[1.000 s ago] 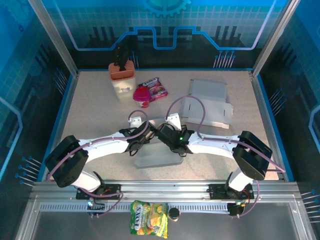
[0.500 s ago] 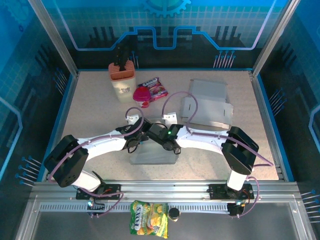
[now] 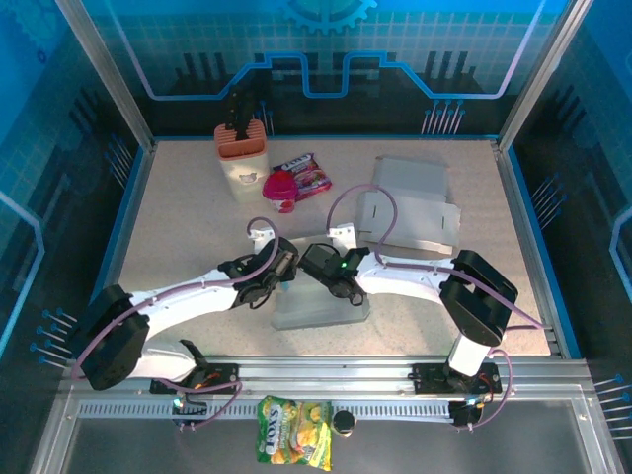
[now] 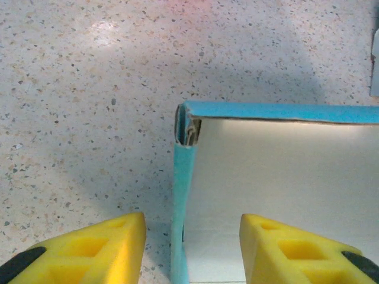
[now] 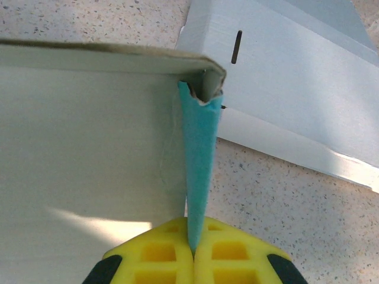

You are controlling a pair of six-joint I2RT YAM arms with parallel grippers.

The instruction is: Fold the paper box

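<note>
1. The paper box (image 3: pixel 321 308) sits at the near middle of the table, a shallow, partly folded tray with its long side running left to right.
2. Its outer faces are light blue and its inside is off-white.
3. In the left wrist view, two walls stand upright and meet at a corner with a tucked flap.
4. In the right wrist view, a blue side wall stands upright with a slightly ragged top corner.
5. From overhead the box looks pale grey, and its near wall seems low or unfolded.

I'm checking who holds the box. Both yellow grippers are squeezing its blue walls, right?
Not both. The right gripper squeezes a blue wall of the paper box; the left gripper, in the left wrist view, is open, straddling another wall.
</note>
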